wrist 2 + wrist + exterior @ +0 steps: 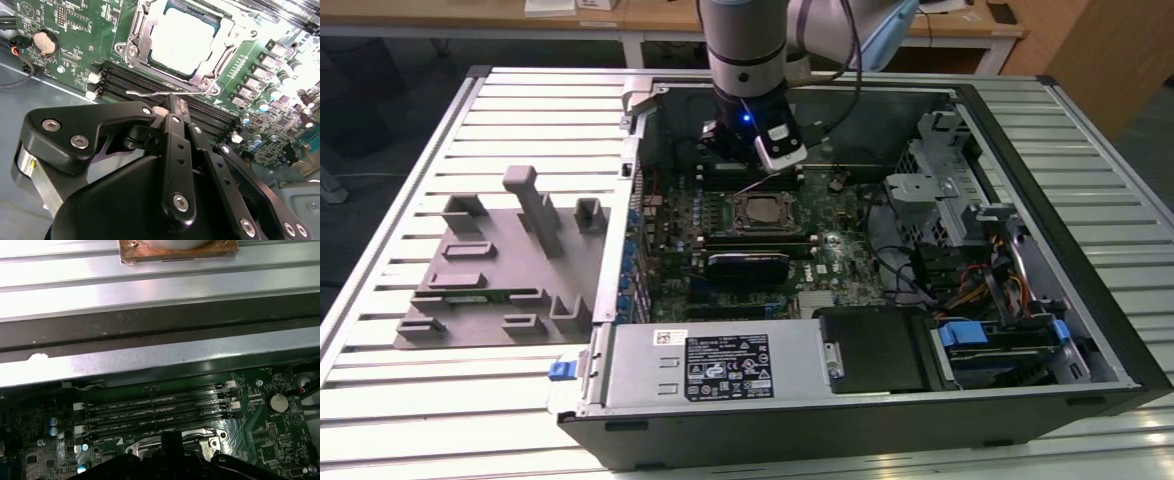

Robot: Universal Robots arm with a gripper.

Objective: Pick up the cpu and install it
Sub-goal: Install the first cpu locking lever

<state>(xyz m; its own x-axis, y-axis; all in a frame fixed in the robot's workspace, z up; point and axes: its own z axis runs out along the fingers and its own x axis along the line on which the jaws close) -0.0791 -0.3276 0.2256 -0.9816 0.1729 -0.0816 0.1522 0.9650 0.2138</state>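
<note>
Item: the cpu (182, 42), a silvery-white square, is laid flat inside the socket frame (131, 35).
Carrier: the socket is set near the middle of the motherboard (60, 55), inside the open computer case (854, 420), which is laid on the slatted table (400, 130).
Gripper: the gripper (167, 102) is held low over the board. Its fingers (175, 135) are pressed together and nothing is seen between them.
Key relation: the cpu is placed just beyond the fingertips, past the nearest edge of the frame. A thin wire lever (150, 93) is raised at an angle from one corner of that edge, between tips and socket.
Underneath: the memory slots (125, 80) are run below the tips, parallel to the frame's near edge.
Long axis: none is offered, as the chip is square and its edges are matched to the frame.
Task state: the chip is judged seated. The lever is not latched.
</note>
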